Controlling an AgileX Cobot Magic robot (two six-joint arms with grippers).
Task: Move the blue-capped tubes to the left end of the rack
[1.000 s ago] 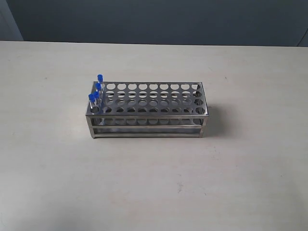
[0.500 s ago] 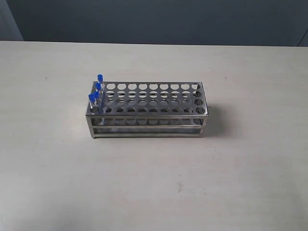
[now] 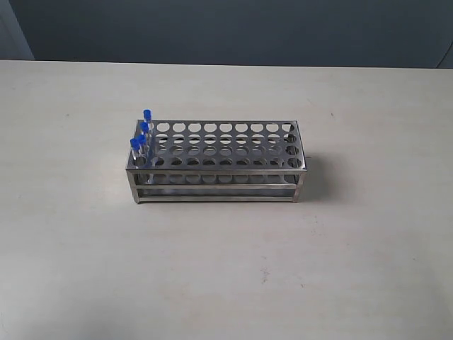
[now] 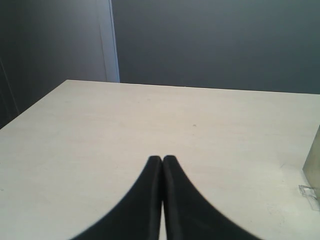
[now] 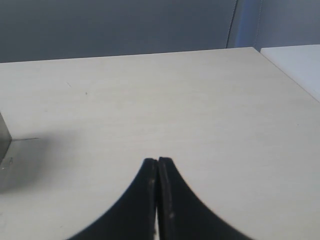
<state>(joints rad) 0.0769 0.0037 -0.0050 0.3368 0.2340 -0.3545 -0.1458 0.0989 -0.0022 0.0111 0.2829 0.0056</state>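
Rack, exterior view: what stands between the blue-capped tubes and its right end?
Nothing: in the exterior view the rack shows only empty holes from the blue-capped tubes rightward.

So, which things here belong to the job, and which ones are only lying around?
Job: blue-capped tubes, rack, left gripper, right gripper.
Just there: table, dark wall behind.

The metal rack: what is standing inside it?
Four blue-capped tubes stand in holes at the left end of the rack, with their caps above the top plate. The other holes look empty. The tubes' lower parts are hard to make out behind the front bars.
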